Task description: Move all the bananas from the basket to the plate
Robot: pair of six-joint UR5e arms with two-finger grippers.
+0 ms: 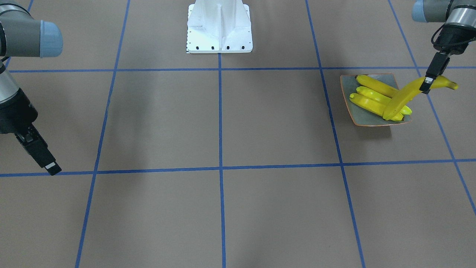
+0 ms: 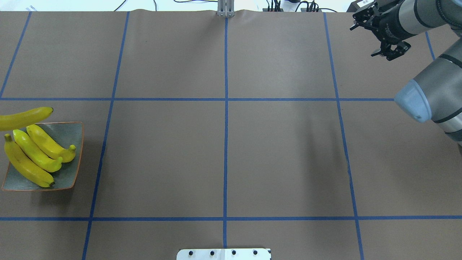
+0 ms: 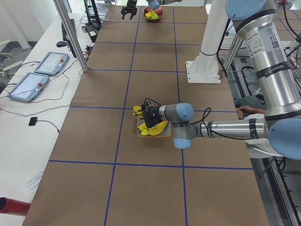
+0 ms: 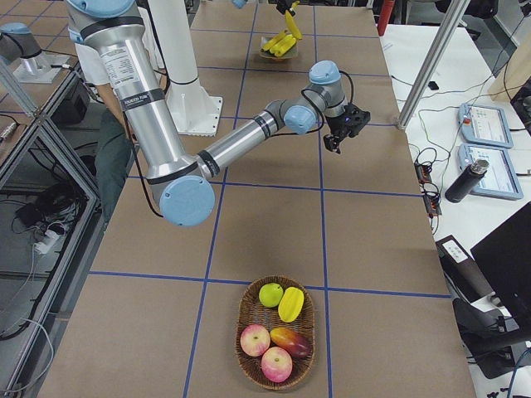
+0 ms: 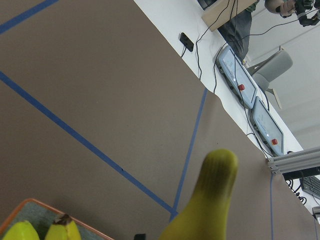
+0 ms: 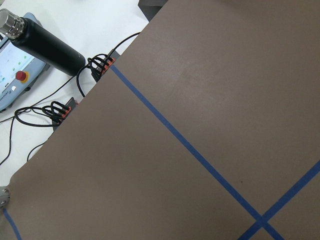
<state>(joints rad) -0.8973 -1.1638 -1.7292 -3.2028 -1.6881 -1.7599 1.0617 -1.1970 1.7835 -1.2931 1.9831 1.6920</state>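
Left gripper [image 1: 427, 85] clamped on one banana [image 1: 403, 97], held tilted over the plate [image 2: 70, 173] at the table's left end. Three more bananas [image 2: 36, 153] lie side by side on the plate. Right gripper [image 2: 388, 52] has fingers apart and empty, above the table's far right corner.

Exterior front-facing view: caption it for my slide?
Left gripper holds the fourth banana over the plate, where three bananas lie; right gripper hangs apart.
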